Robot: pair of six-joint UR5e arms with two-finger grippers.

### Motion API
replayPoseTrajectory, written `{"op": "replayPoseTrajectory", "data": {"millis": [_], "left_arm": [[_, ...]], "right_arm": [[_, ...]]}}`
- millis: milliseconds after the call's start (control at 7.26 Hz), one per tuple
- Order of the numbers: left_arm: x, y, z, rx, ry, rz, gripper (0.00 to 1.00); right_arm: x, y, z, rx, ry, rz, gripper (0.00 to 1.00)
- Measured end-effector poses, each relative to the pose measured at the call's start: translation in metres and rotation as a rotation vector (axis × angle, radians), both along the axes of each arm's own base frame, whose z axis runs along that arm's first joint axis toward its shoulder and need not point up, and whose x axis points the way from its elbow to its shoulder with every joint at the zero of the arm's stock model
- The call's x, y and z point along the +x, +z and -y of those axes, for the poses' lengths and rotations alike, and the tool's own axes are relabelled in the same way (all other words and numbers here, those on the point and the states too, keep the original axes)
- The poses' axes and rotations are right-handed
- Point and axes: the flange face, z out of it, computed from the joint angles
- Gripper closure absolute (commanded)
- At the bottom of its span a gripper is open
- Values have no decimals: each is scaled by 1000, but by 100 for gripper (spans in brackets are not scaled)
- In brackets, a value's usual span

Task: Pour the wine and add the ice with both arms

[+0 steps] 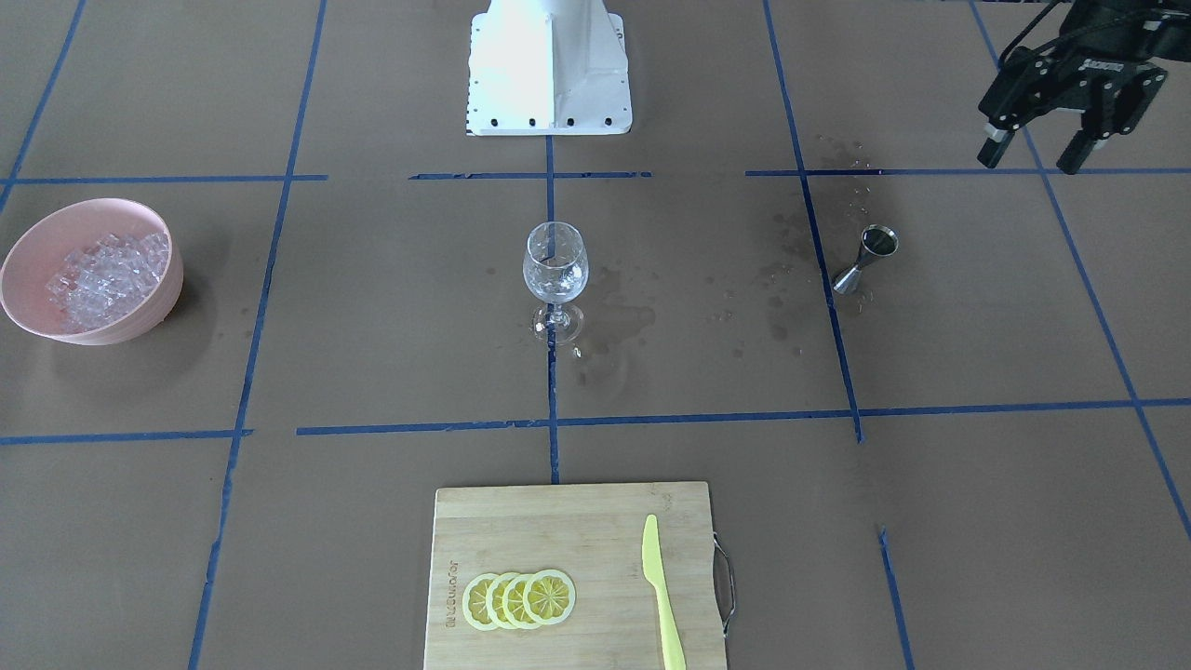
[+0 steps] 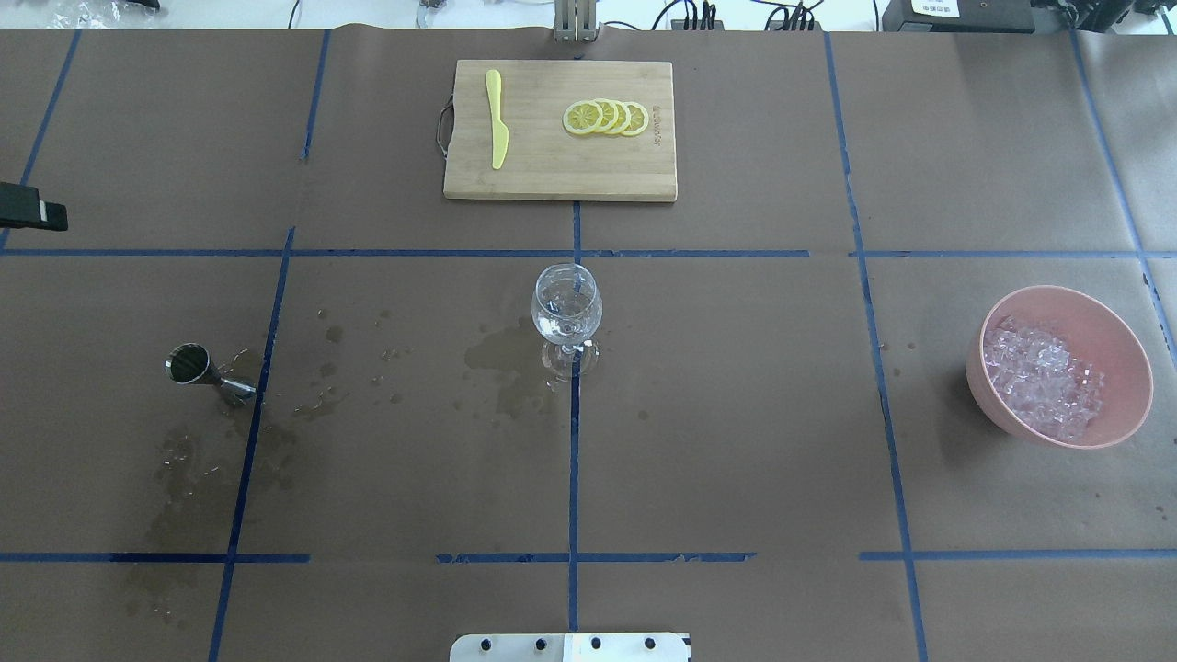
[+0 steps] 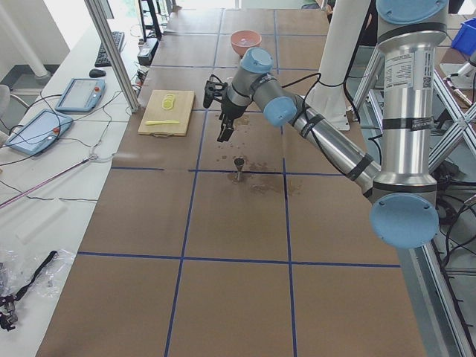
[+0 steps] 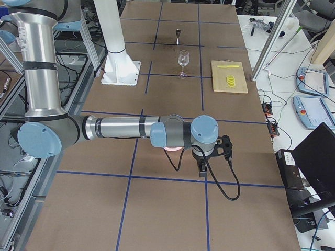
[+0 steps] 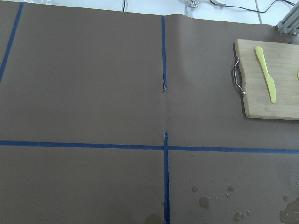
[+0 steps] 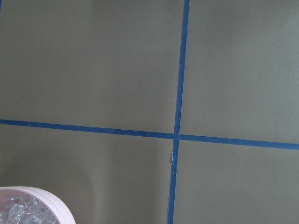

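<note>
— How do we find the two arms?

— The left arm stretches out over the desk with its wrist bent down. The left hand hangs above the surface, fingers spread wide and nothing between them. In the overhead view it is at about 10 o'clock from the jigger. The right arm lies low and level, and the right hand points down.

— Is that one wide or narrow?

— We cannot tell, as only a side view shows it. That arm also hides most of the bowl there.

— And the task's things?

— The ice is heaped in the pink bowl, at 3 o'clock from the glass. The glass stands upright mid-desk, stem vertical and mouth up. A little clear wine seems to sit low inside it, though we can hardly separate it from the glass. The jigger stands upright at 9 o'clock.
</note>
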Motion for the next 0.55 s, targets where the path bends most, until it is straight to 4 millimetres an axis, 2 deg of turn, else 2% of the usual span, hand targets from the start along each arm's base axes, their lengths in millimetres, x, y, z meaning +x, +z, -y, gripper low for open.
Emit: {"op": "replayPoseTrajectory", "data": {"millis": [413, 551], "left_arm": [[49, 37, -50, 9, -108, -1, 0], [71, 44, -67, 10, -142, 0, 0]], "right_arm": [[-4, -6, 1, -10, 11, 4, 0], [-5, -19, 2, -24, 37, 12, 0]]}}
